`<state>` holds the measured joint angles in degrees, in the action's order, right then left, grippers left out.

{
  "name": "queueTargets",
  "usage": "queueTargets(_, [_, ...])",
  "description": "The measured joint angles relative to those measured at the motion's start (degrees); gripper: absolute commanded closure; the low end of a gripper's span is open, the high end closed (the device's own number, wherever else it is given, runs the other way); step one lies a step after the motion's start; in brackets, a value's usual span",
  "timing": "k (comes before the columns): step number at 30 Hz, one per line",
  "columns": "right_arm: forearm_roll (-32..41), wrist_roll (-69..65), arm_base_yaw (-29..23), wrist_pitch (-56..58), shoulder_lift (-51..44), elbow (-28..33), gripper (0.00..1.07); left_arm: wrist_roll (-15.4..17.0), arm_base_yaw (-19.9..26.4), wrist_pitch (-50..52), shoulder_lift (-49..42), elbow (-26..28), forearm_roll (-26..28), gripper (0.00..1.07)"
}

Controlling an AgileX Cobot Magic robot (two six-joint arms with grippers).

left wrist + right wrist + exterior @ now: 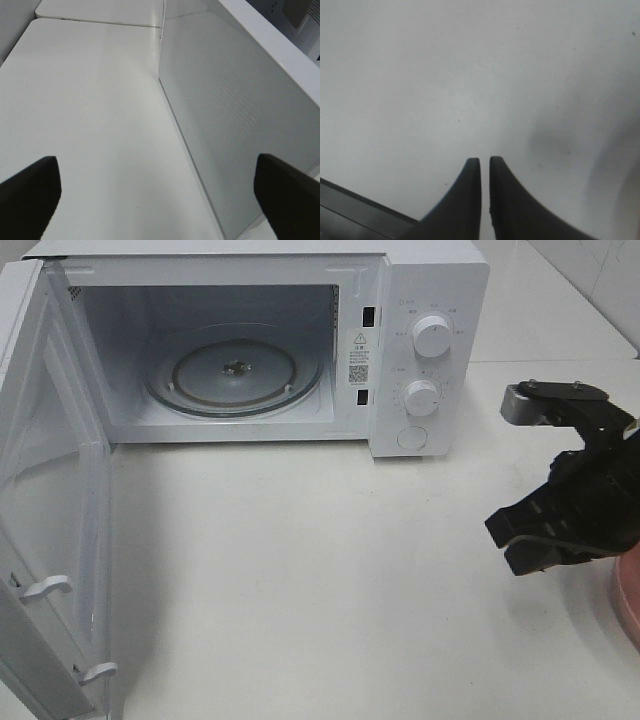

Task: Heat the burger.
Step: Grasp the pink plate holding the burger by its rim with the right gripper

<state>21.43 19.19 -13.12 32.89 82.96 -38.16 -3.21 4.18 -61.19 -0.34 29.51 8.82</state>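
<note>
The burger is out of view in all three frames. My right gripper (506, 543) hovers above the white table (300, 570) to the right of the microwave's front. In the right wrist view its fingertips (472, 175) stand almost together, a hairline gap between them and nothing in it. My left gripper (160, 200) is wide open and empty, its fingers (30, 195) at the frame's lower corners beside the outer face of the microwave door (240, 125). It does not show in the exterior high view.
A white microwave (430, 340) stands at the back with its door (50, 490) swung fully open to the left and a bare glass turntable (235, 370) inside. The rim of a pink plate (628, 590) peeks in at the right edge, below my right arm.
</note>
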Motion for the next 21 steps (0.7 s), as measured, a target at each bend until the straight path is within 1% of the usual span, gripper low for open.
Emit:
queueTargets(1, [0.0,0.0,0.0,0.0,0.0,0.0,0.97,0.0,0.0,0.0,0.0,0.0,0.0,0.09])
queueTargets(2, [-4.5,-3.7,0.1,2.2,-1.7,0.0,0.95,0.0,0.0,0.0,0.0,0.0,0.0,0.09])
queueTargets(3, [-6.8,-6.0,0.1,3.4,-2.3,0.0,0.94,0.0,0.0,0.0,0.0,0.0,0.0,0.09])
queueTargets(4, [-6.8,-6.0,0.1,3.4,-2.3,0.0,0.94,0.0,0.0,0.0,0.0,0.0,0.0,0.09])
queueTargets(6, [-14.4,-15.6,1.4,7.4,-3.8,0.0,0.87,0.0,0.0,0.0,0.0,0.0,0.0,0.09])
queueTargets(7, [-14.4,-15.6,1.4,7.4,-3.8,0.0,0.87,0.0,0.0,0.0,0.0,0.0,0.0,0.09])
queueTargets(8, [-16.3,-17.4,2.1,8.0,-3.9,0.0,0.76,0.0,0.0,0.0,0.0,0.0,0.0,0.09])
queueTargets(9, [-19.3,-19.2,3.3,8.8,-4.0,0.0,0.58,0.0,0.0,0.0,0.0,0.0,0.0,0.09])
queueTargets(10, [-19.3,-19.2,3.3,8.8,-4.0,0.0,0.58,0.0,0.0,0.0,0.0,0.0,0.0,0.09])
queueTargets(11, [-20.4,-19.8,3.8,9.2,-4.0,0.0,0.48,0.0,0.0,0.0,0.0,0.0,0.0,0.09])
queueTargets(12, [-22.1,-20.2,4.5,9.7,-4.0,0.0,0.3,0.0,0.0,0.0,0.0,0.0,0.0,0.09])
queueTargets(13, [-22.1,-20.2,4.5,9.7,-4.0,0.0,0.3,0.0,0.0,0.0,0.0,0.0,0.0,0.09])
queueTargets(14, [-22.7,-20.1,4.7,9.7,-4.0,0.0,0.2,0.0,0.0,0.0,0.0,0.0,0.0,0.09])
queueTargets(15, [-24.2,-20.1,4.7,9.7,-4.0,0.0,0.07,0.0,0.0,0.0,0.0,0.0,0.0,0.09])
queueTargets(16, [-24.2,-20.1,4.7,9.7,-4.0,0.0,0.07,0.0,0.0,0.0,0.0,0.0,0.0,0.09])
queueTargets(17, [-24.8,-20.1,4.7,9.6,-4.0,0.0,0.04,0.0,0.0,0.0,0.0,0.0,0.0,0.09])
queueTargets(18, [-25.9,-20.1,4.7,9.1,-4.0,0.0,0.05,0.0,0.0,0.0,0.0,0.0,0.0,0.09])
queueTargets(21, [-26.2,-20.1,4.7,8.8,-4.0,0.0,0.06,0.0,0.0,0.0,0.0,0.0,0.0,0.09])
